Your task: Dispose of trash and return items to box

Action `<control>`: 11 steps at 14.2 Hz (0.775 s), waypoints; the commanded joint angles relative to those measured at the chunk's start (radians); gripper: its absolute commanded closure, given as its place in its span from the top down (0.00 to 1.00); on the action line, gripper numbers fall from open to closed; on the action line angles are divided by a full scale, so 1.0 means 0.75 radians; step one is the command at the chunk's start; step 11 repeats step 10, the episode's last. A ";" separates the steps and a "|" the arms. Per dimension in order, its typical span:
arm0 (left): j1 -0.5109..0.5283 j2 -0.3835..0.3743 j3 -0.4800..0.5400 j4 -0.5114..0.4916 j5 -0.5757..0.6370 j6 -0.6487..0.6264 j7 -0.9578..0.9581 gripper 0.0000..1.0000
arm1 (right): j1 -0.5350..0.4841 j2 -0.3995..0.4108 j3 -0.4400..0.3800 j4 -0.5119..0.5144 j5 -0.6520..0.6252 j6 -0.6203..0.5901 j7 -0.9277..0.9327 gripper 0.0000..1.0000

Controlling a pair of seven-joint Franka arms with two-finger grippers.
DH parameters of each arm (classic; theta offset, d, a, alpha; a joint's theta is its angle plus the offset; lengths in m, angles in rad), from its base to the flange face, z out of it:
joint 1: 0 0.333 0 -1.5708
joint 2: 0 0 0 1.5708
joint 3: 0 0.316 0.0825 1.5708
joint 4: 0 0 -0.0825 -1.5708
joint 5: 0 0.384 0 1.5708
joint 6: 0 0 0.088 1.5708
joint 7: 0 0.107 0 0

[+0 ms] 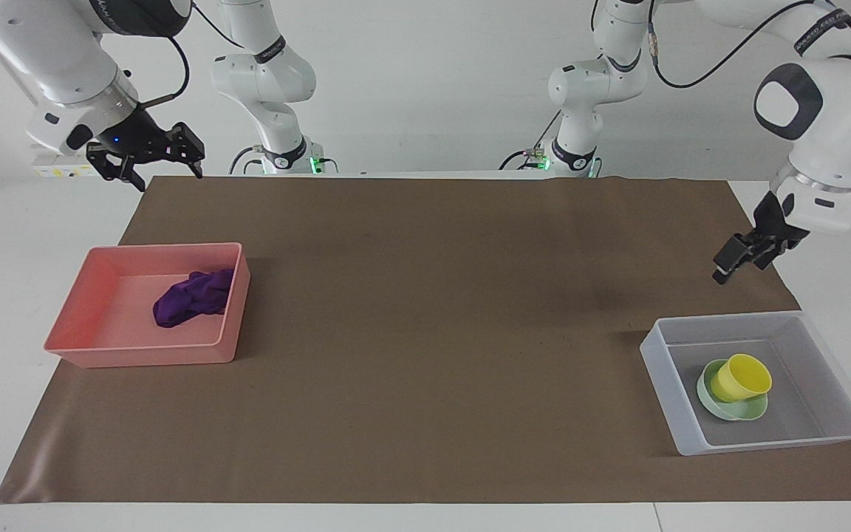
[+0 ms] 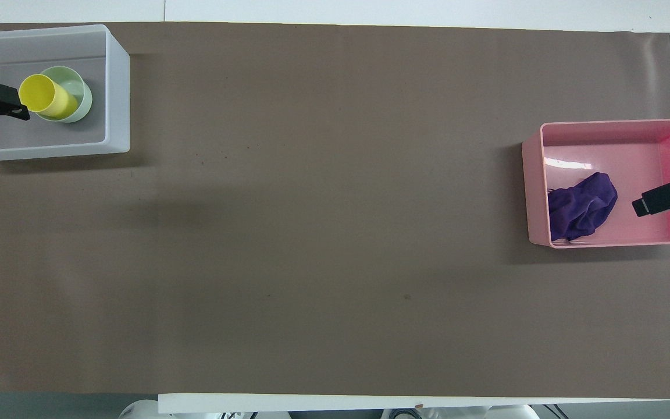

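Box (image 1: pixel 662 369) is sitting at the left arm's end of the table | bowl (image 1: pixel 713 403) and cup (image 1: pixel 743 375) are in it | trash (image 1: pixel 193 295) is lying in pink tray (image 1: pixel 71 347) | left gripper (image 1: pixel 739 258) is hanging above the table with nothing in it, jaws apart | right gripper (image 1: pixel 148 159) is waiting, jaws apart | job looks done; arms only need parking.

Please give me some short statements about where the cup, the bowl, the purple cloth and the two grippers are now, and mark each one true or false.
1. The yellow cup stands in the green bowl. True.
2. The bowl is in the pink tray. False: it is in the whitish box.
3. The purple cloth lies in the pink tray. True.
4. The left gripper holds the cup. False: it is raised and holds nothing.
5. The right gripper touches the cloth. False: it waits high above the table's edge.
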 commanded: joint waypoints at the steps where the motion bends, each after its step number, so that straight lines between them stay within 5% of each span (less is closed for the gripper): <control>1: -0.021 -0.142 0.009 -0.037 0.021 -0.163 0.111 1.00 | -0.010 -0.025 0.006 -0.030 -0.005 0.006 -0.025 1.00; 5: -0.021 -0.251 0.009 -0.053 0.019 -0.380 0.269 1.00 | -0.010 -0.025 0.006 -0.030 -0.005 0.006 -0.025 1.00; 11: -0.035 -0.263 0.005 -0.064 0.011 -0.276 0.275 1.00 | -0.010 -0.025 0.006 -0.030 -0.005 0.006 -0.025 1.00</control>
